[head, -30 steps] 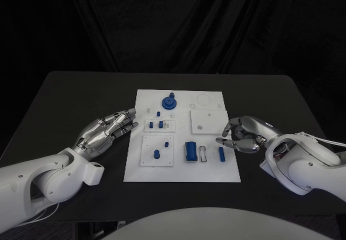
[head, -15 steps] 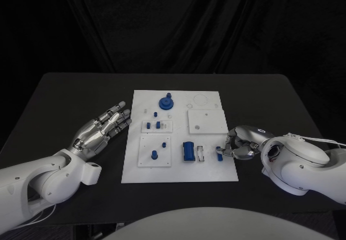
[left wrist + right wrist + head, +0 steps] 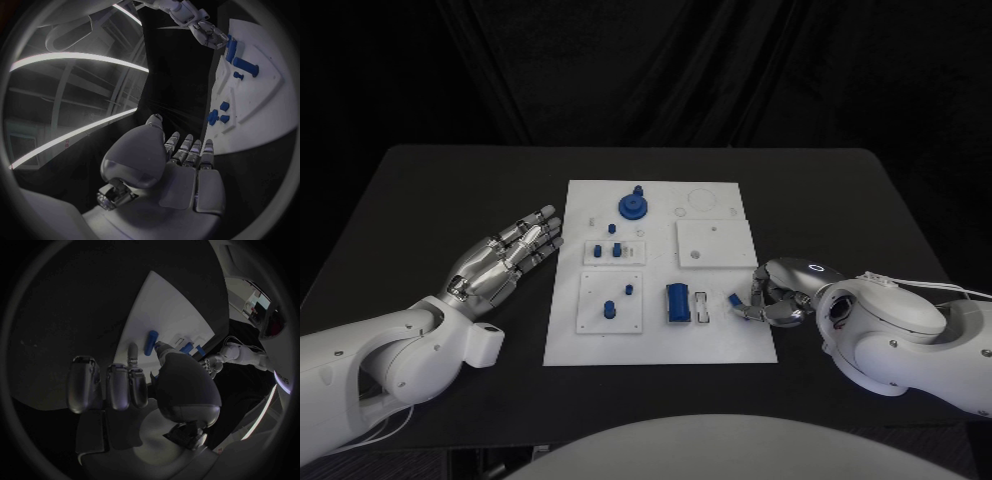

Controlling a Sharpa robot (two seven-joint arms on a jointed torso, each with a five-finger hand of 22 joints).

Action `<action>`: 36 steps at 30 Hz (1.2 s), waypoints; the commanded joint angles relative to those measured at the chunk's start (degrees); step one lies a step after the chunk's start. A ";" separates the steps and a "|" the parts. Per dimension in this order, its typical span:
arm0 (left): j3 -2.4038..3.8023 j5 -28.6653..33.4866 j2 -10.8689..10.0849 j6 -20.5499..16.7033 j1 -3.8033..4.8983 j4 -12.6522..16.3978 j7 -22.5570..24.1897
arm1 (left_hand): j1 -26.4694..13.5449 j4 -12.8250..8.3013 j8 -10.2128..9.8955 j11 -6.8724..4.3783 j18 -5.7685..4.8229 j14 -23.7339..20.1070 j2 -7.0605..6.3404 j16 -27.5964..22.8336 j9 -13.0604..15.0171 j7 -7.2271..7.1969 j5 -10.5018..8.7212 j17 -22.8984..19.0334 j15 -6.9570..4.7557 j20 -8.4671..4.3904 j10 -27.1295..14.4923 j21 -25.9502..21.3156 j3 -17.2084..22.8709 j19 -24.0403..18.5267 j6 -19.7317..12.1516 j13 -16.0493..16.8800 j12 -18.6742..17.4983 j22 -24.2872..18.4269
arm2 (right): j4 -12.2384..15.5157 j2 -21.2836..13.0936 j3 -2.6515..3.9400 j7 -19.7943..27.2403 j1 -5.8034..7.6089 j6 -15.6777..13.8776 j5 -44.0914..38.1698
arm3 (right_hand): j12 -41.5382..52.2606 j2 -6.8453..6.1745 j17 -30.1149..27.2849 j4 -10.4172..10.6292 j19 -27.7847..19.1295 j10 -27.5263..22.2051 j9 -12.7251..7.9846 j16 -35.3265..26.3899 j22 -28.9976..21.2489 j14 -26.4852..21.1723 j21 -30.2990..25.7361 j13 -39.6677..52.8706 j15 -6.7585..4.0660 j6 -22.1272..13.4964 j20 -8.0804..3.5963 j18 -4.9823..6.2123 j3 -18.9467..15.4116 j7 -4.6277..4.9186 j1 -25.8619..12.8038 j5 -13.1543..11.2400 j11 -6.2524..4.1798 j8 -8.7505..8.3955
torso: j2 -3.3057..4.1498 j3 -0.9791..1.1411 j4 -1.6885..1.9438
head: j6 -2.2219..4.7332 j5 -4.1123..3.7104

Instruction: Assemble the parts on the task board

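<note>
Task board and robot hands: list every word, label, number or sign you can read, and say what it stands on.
None can be read.
Task board: plain white, with no print that can be made out.
Blue parts: no marks visible.
Left robot hand and right robot hand: bare silver, with no legible label.

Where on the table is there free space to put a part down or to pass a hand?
Bare black table lies beyond the left hand, and more lies past the task board's far edge. On the board, its near strip is bare. It is crowded around the right hand, whose fingers sit at the long blue part.
</note>
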 commanded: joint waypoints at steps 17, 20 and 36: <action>0.03 0.31 0.39 2.33 0.12 -0.49 7.41 | 3.65 -0.98 0.67 -0.28 0.45 0.37 -0.46 1.42 0.47 5.07 2.64 0.18 1.33 2.11 -0.03 -0.21 1.37 0.07 3.45 0.05 0.83 -0.06 | -1.57 3.29 0.01 -1.20 -1.20 1.82 -1.94 | 0.31 0.27 2.47 -2.17 1.56 5.97 2.94 -0.37 10.99 3.76 -0.26 15.08 -1.15 0.05 -1.09 -0.48 5.75 -1.00 10.16 14.87 -1.26 0.21 | -0.03 -0.05 0.05 | -0.01 0.18; 0.03 0.54 0.48 2.55 0.11 -0.55 7.20 | 3.99 -1.05 0.82 -0.13 0.50 0.52 -0.55 1.85 0.55 5.75 2.97 0.25 1.51 2.31 0.14 -0.12 1.61 0.18 4.14 0.12 1.30 0.06 | -1.78 3.73 0.01 -1.28 -1.28 2.60 -2.51 | 0.31 -0.14 2.50 -3.45 1.58 5.97 3.41 -0.36 11.01 3.77 -0.21 15.08 -1.22 0.08 -1.17 -0.49 7.33 -1.03 12.38 19.47 -1.33 0.04 | -0.05 -0.06 0.07 | -0.01 0.19; 0.03 0.73 0.72 3.13 0.08 -0.76 6.48 | 4.24 -1.01 1.01 -0.03 0.53 0.74 -0.62 2.40 0.63 6.75 3.08 0.32 1.72 2.52 0.31 0.00 1.85 0.33 4.87 0.17 1.76 0.20 | -1.44 3.48 0.03 -0.03 -1.43 -0.75 -0.11 | 0.31 -2.68 3.17 -7.63 1.85 5.97 5.63 0.06 11.25 3.90 0.66 15.08 -0.42 0.35 -0.56 -0.67 20.43 0.30 13.87 16.90 -0.31 -1.41 | 0.01 0.00 0.05 | -0.01 0.26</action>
